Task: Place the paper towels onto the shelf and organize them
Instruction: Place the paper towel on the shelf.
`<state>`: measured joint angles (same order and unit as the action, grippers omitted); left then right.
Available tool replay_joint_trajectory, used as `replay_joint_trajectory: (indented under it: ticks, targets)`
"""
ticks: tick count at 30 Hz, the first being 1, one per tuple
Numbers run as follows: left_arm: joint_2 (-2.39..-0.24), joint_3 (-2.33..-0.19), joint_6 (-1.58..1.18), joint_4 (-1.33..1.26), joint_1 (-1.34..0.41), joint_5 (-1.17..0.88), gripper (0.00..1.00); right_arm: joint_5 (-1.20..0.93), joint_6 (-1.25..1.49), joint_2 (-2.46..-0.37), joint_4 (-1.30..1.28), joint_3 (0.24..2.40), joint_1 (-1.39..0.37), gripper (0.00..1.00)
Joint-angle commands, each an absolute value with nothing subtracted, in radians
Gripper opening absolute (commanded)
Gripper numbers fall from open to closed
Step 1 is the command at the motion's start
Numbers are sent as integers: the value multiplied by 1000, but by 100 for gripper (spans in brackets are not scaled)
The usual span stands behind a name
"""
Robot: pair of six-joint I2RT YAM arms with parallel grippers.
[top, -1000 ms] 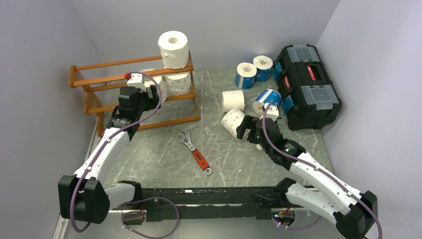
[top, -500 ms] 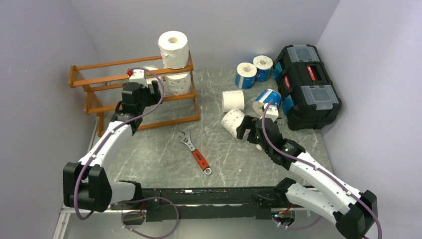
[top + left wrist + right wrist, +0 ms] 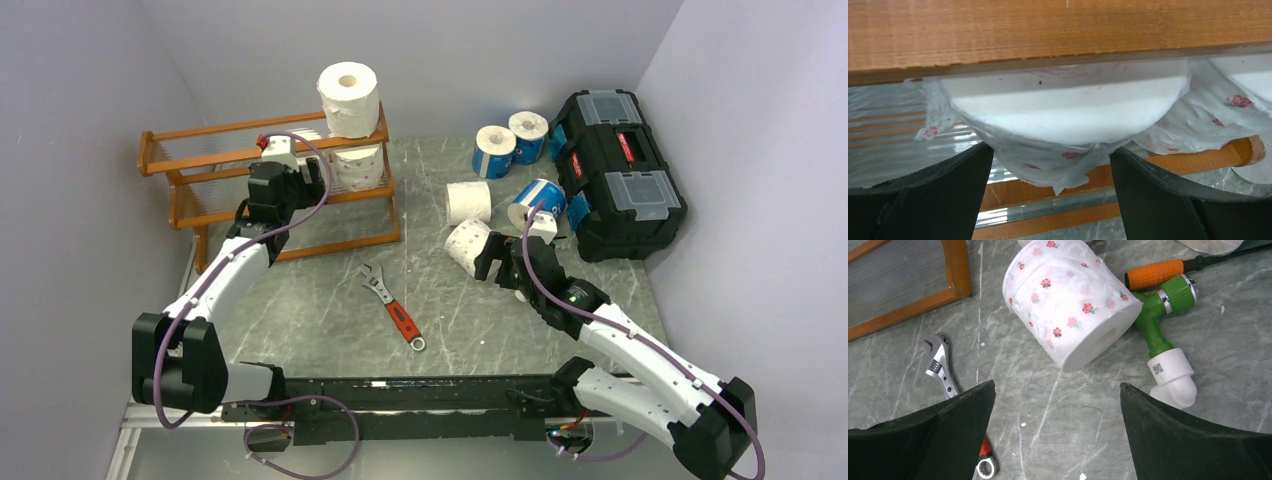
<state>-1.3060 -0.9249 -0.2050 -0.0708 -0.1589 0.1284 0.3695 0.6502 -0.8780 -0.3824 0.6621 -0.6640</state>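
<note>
The orange-brown shelf [image 3: 200, 190] stands at the back left. One white paper towel roll [image 3: 349, 98] sits on its top right end, and a red-printed one [image 3: 360, 166] on the middle tier. My left gripper [image 3: 304, 168] reaches into that tier. Its wide jaws [image 3: 1051, 148] straddle the lower edge of a red-printed roll [image 3: 1063, 110] just under a shelf rail [image 3: 1048, 30]. My right gripper [image 3: 1057, 386] hangs open over bare table, just short of a rose-printed roll [image 3: 1070, 305] lying on its side [image 3: 468, 245].
A plain white roll [image 3: 468, 202] and three blue-wrapped rolls [image 3: 494, 150] [image 3: 528, 137] [image 3: 538, 203] lie at the back right. Beside them is a black toolbox [image 3: 620, 170]. A red-handled wrench [image 3: 392, 305] lies mid-table. A green and white hose fitting [image 3: 1160, 335] rests right of the printed roll.
My left arm has stretched farther toward the shelf, carrying its gripper deeper into the middle tier. The right arm has barely shifted.
</note>
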Motion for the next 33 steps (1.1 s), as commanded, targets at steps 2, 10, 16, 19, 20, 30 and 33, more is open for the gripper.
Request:
replay_joint_trajectory:
  ticks: [2, 10, 16, 19, 20, 30, 33]
  targets:
    - [-1317, -966, -238, -144, -162, 94, 90, 396, 644, -876, -362, 678, -660, 97]
    - [-1304, -956, -241, -138, -198, 82, 90, 388, 648, -883, -361, 679, -660, 97]
    - [-1292, -958, -236, -114, -201, 119, 91, 387, 650, -880, -365, 681, -660, 97]
    - [-1282, -961, -233, -90, -201, 149, 93, 386, 650, -879, -366, 681, -660, 97]
    - [-1276, -961, -233, -82, -201, 162, 94, 386, 651, -880, -365, 681, -660, 97]
    - [-1177, -970, -269, 48, -201, 262, 100, 385, 654, -872, -370, 681, -660, 97]
    - [-1082, -934, -279, 81, -201, 312, 100, 387, 652, -868, -371, 681, -659, 97]
